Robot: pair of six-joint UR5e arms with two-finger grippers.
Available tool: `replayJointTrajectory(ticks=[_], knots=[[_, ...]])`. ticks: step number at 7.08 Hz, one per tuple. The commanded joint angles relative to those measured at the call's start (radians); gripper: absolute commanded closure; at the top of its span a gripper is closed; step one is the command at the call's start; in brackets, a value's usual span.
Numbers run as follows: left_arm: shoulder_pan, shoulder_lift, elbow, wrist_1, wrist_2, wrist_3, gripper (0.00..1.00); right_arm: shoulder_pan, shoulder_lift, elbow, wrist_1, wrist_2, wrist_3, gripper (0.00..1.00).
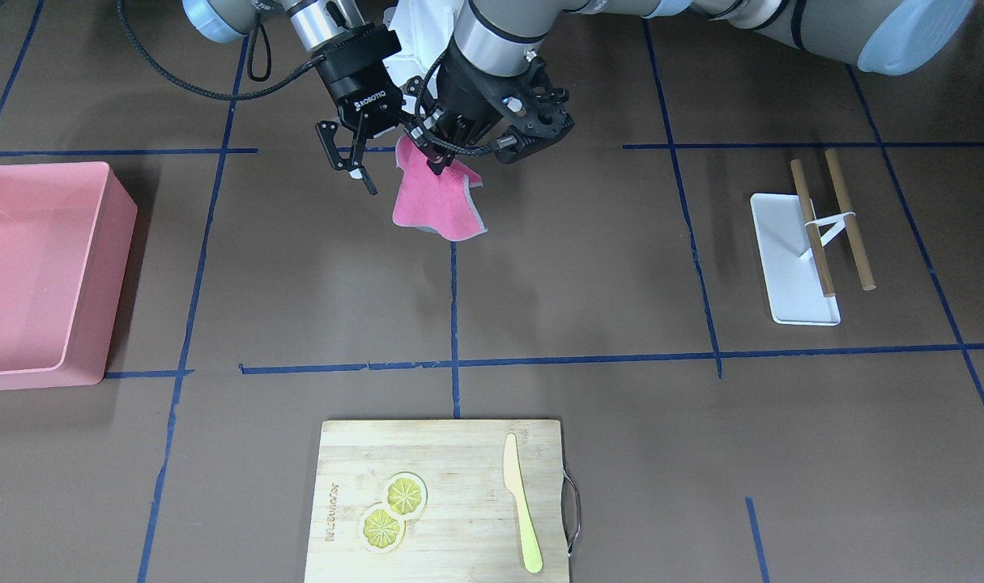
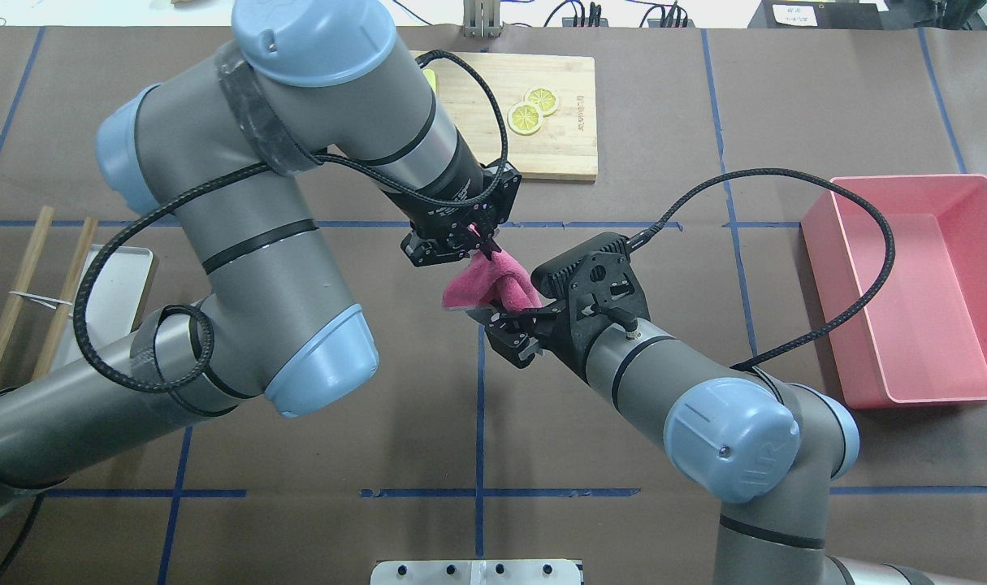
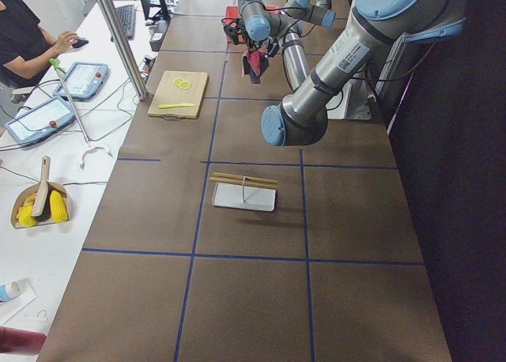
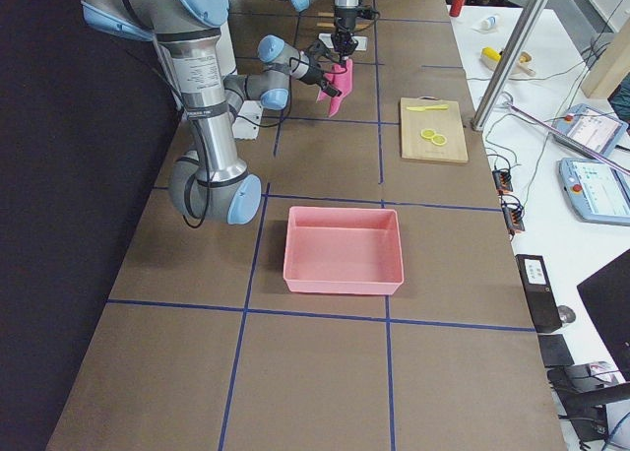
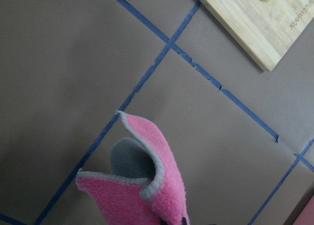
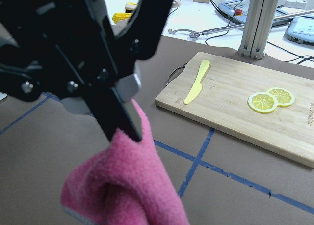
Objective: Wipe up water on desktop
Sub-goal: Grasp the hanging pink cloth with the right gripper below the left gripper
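Note:
A pink cloth (image 1: pixel 436 204) hangs folded well above the brown desktop (image 1: pixel 581 283), near the robot's base. My left gripper (image 1: pixel 436 162) is shut on the cloth's upper edge. In the overhead view the cloth (image 2: pixel 481 284) dangles below that gripper (image 2: pixel 483 244). My right gripper (image 1: pixel 347 162) stands open right beside the cloth, with nothing between its fingers. The right wrist view shows the left gripper's fingers (image 6: pixel 120 112) pinching the cloth (image 6: pixel 127 185). In the left wrist view the cloth (image 5: pixel 147 185) curls over a blue tape line. I can make out no water on the desktop.
A pink bin (image 1: pixel 38 275) stands on the robot's right side. A wooden cutting board (image 1: pixel 459 453) with two lemon slices (image 1: pixel 394 510) and a yellow knife (image 1: pixel 521 502) lies at the far edge. A white tray (image 1: pixel 783 267) with wooden sticks is on the left side. A person (image 3: pixel 24 38) sits beyond.

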Motion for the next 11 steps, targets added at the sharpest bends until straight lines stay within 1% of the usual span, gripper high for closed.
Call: replayJointTrajectory(ticks=[1,2,3,4,5,6,7,8,9,10,11], knots=[[0.003,-0.002,-0.011,0.003,-0.001,0.002,1.00,-0.005,0.005,-0.002,0.000,-0.010,0.000,0.02],[0.007,-0.006,-0.014,0.003,-0.002,0.000,1.00,-0.011,0.003,-0.002,0.000,-0.010,0.002,0.03],[0.013,-0.008,-0.014,0.003,-0.002,0.000,1.00,-0.019,0.005,-0.002,0.000,-0.010,0.002,0.08],[0.018,-0.008,-0.014,0.003,-0.002,0.000,1.00,-0.024,0.005,0.000,0.000,-0.012,0.002,0.22],[0.020,-0.008,-0.014,0.001,-0.002,0.000,1.00,-0.030,0.003,0.000,0.000,-0.022,0.002,0.42],[0.021,-0.008,-0.013,0.001,-0.001,0.002,1.00,-0.047,0.002,0.000,0.000,-0.054,0.002,0.66],[0.021,-0.006,-0.011,0.000,-0.001,0.005,0.99,-0.062,-0.004,0.000,0.000,-0.084,0.002,0.81],[0.021,-0.005,-0.010,0.000,-0.001,0.006,0.94,-0.077,-0.009,-0.002,-0.003,-0.113,0.002,0.97],[0.021,-0.005,-0.010,0.000,0.001,0.008,0.84,-0.082,-0.001,-0.002,-0.032,-0.121,0.002,0.99],[0.021,-0.005,-0.010,0.000,0.001,0.009,0.67,-0.082,0.000,0.000,-0.072,-0.137,0.003,0.99],[0.021,-0.005,-0.010,0.000,0.002,0.009,0.38,-0.084,0.003,0.005,-0.099,-0.147,0.003,0.98]])
